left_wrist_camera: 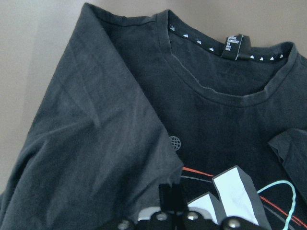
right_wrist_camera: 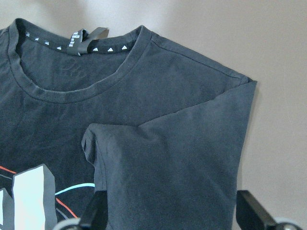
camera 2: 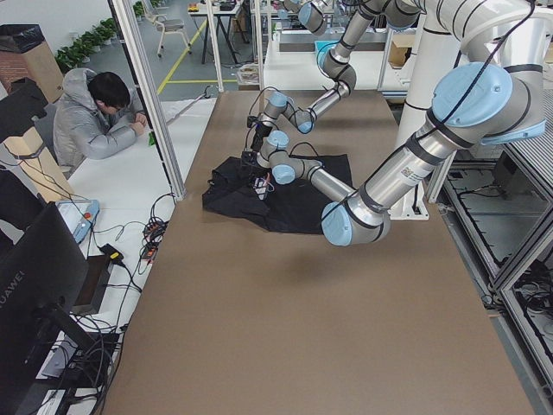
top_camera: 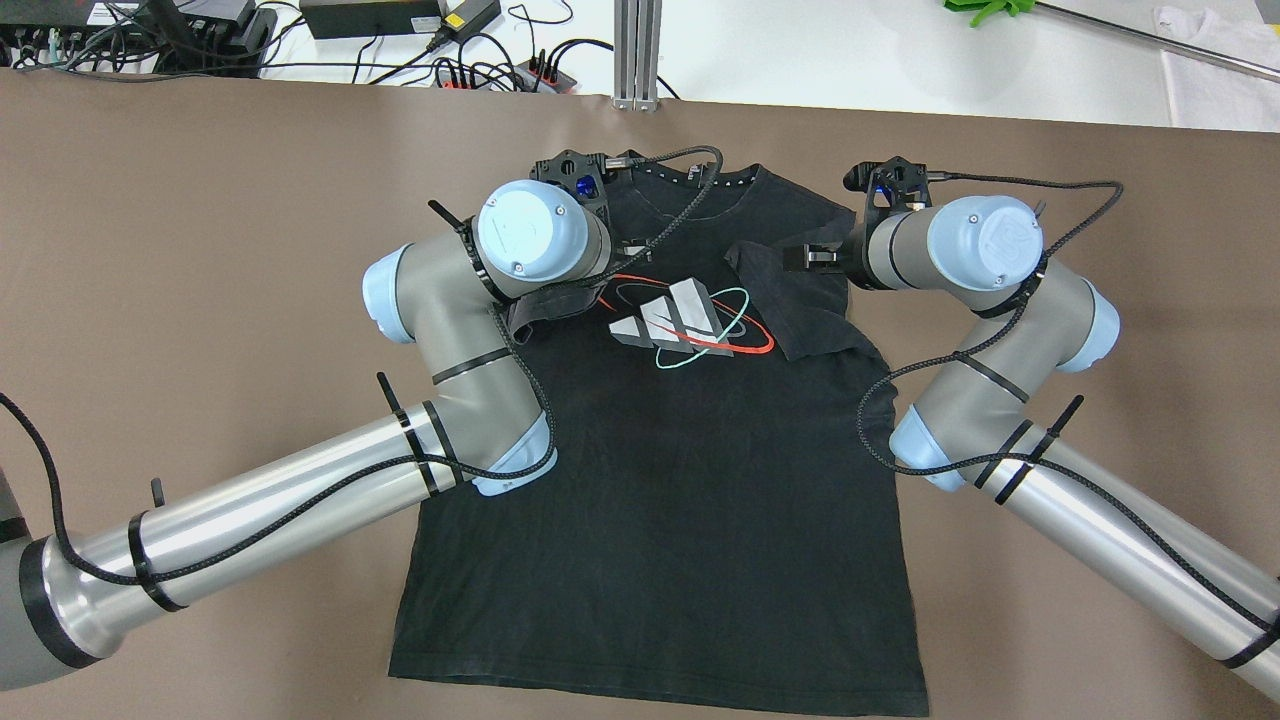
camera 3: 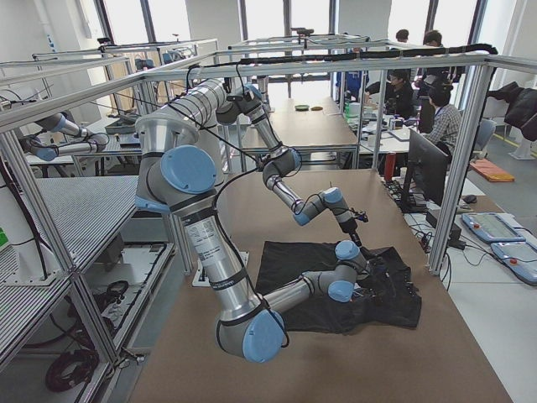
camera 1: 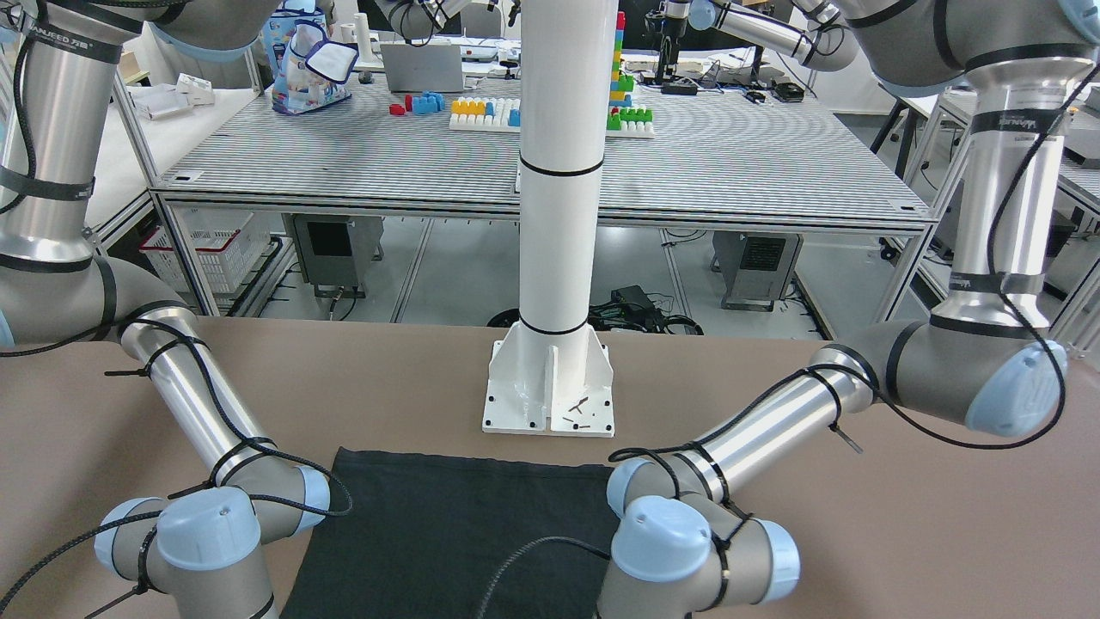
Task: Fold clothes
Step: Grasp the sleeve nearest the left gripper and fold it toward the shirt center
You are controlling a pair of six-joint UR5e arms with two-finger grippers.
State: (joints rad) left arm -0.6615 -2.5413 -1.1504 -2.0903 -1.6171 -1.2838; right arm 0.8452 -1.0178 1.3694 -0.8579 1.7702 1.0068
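Black fabric, the garment [top_camera: 680, 480], is lying flat on the middle of the worktop [top_camera: 200, 250], collar [top_camera: 700, 182] toward the far edge. The sleeves [top_camera: 800, 300] are being folded inward, apparently to narrow it. The right pincer [right_wrist_camera: 173, 212] is being held spread astride its sleeve; the left pincer [left_wrist_camera: 171, 201] is clenched.

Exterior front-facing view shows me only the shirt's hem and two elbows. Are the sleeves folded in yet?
Observer: Only the right one. Overhead, the right sleeve of the black T-shirt lies folded onto its chest; the left is still held up.
Operator: Is the right gripper holding its sleeve?
Observer: No. In the right wrist view, the right gripper is open, its fingers wide apart over the right sleeve.
Operator: And the left?
Observer: The left gripper sits at the edge of the left sleeve. It is gripping it.
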